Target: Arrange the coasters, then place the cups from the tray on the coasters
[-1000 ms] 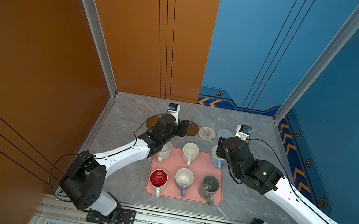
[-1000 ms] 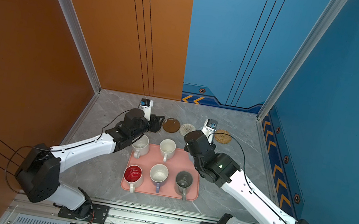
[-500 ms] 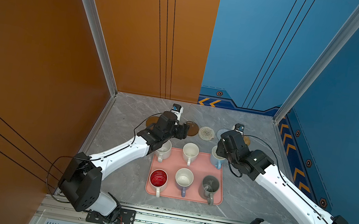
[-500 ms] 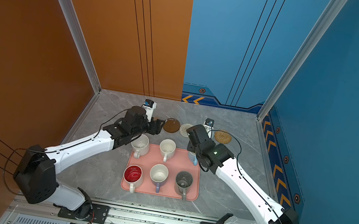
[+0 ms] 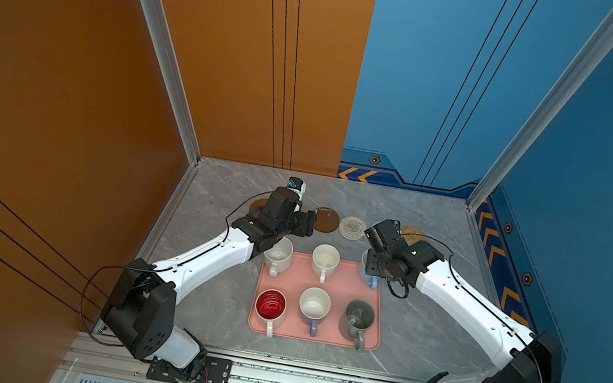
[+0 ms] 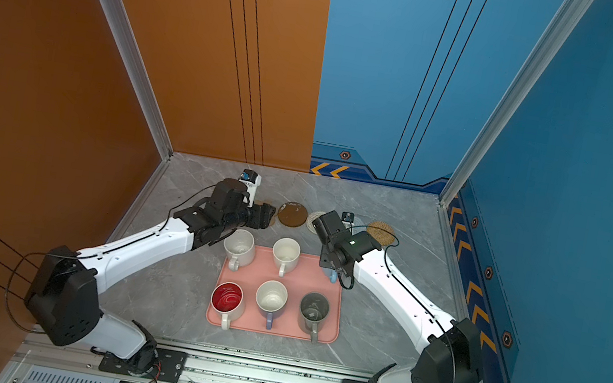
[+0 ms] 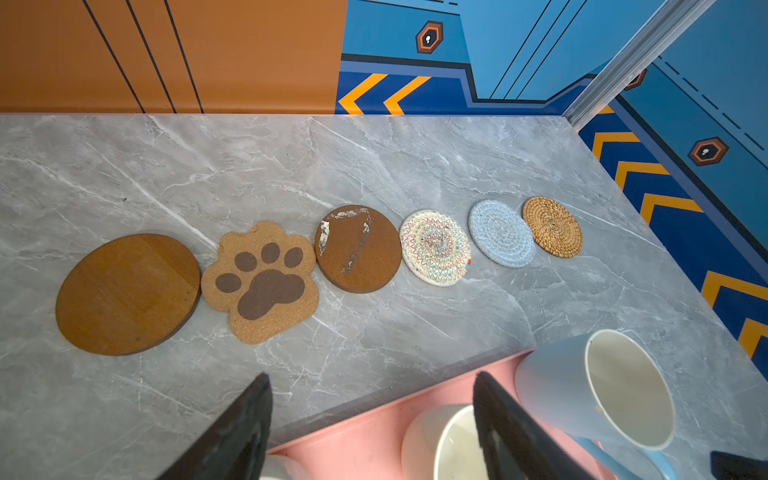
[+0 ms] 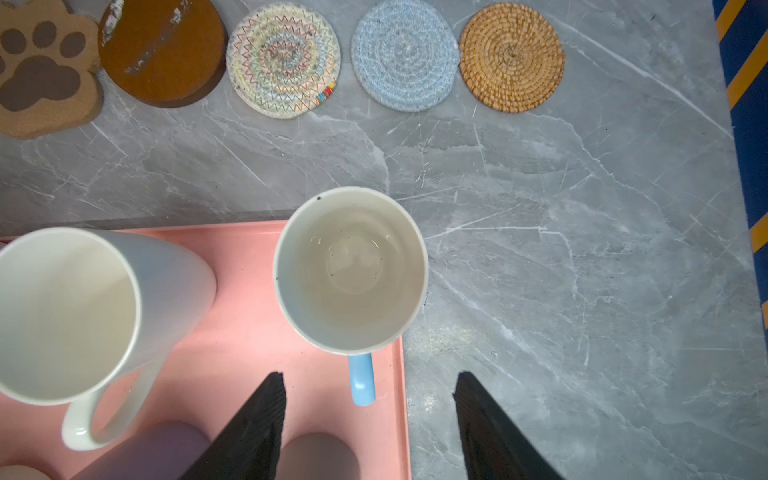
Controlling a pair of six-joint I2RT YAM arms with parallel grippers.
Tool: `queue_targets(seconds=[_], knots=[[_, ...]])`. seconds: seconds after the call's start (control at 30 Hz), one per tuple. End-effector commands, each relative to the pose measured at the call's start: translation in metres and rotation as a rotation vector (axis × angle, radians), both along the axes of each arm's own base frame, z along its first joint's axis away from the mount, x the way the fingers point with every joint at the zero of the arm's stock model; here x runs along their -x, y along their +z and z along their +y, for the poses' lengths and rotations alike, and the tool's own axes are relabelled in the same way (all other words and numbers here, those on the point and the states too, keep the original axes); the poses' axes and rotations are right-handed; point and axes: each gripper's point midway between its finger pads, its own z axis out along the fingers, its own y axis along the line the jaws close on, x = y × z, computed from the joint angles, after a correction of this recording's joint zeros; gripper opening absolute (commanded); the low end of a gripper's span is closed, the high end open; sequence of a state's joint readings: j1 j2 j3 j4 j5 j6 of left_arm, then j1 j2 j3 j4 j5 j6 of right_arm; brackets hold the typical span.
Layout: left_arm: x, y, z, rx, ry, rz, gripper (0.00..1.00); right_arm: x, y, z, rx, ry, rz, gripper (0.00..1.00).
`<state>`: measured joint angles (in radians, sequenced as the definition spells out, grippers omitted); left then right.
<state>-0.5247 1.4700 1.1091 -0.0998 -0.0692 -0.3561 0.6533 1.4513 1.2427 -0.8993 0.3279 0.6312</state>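
Note:
Six coasters lie in a row at the back: a brown disc (image 7: 126, 293), a paw print (image 7: 262, 282), a scratched brown disc (image 7: 357, 248), a cream woven round (image 7: 434, 247), a blue-grey round (image 7: 500, 232) and a rattan round (image 7: 552, 226). The pink tray (image 5: 298, 282) holds six cups: two white (image 5: 277, 255) (image 5: 325, 257), red-inside (image 5: 271, 304), lavender (image 5: 314, 307), grey (image 5: 358, 317) and light blue (image 8: 351, 266). My left gripper (image 7: 371, 378) hangs open and empty over the tray's back edge. My right gripper (image 8: 369, 376) is open above the light blue cup's handle (image 8: 361, 380).
Orange and blue walls close in the grey marble table (image 5: 202, 301) at the left, back and right. In both top views my right wrist hides most of the light blue cup. A strip of bare table separates the coaster row from the tray.
My right gripper has come down lower over the light blue cup. Both pairs of jaws have opened wider. The left arm has barely shifted.

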Motion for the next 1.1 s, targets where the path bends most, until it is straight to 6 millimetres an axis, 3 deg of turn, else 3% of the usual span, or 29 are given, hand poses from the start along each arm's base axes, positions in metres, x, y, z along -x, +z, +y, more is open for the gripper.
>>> queue_targets(seconds=[0.0, 0.13, 0.17, 0.3, 0.73, 1.07], knots=[[0.002, 0.007, 0.003, 0.022, 0.006, -0.028, 0.78, 0.014, -0.014, -0.01, 0.034, 0.002, 0.064, 0.65], [0.003, 0.017, 0.017, 0.005, 0.059, -0.093, 0.8, 0.016, -0.015, -0.008, 0.022, 0.017, 0.075, 0.66], [0.007, 0.008, 0.02, -0.008, 0.058, -0.087, 0.8, 0.017, -0.016, -0.007, 0.02, 0.024, 0.079, 0.66], [0.008, 0.008, 0.029, -0.021, 0.082, -0.109, 0.8, 0.021, -0.018, -0.008, 0.007, 0.031, 0.082, 0.67], [0.007, 0.007, 0.023, -0.002, 0.059, -0.122, 0.8, 0.024, -0.04, -0.009, -0.087, 0.014, 0.108, 0.7], [0.009, 0.011, 0.021, 0.024, 0.05, -0.131, 0.8, 0.013, -0.052, -0.003, -0.136, 0.006, 0.109, 0.61]])
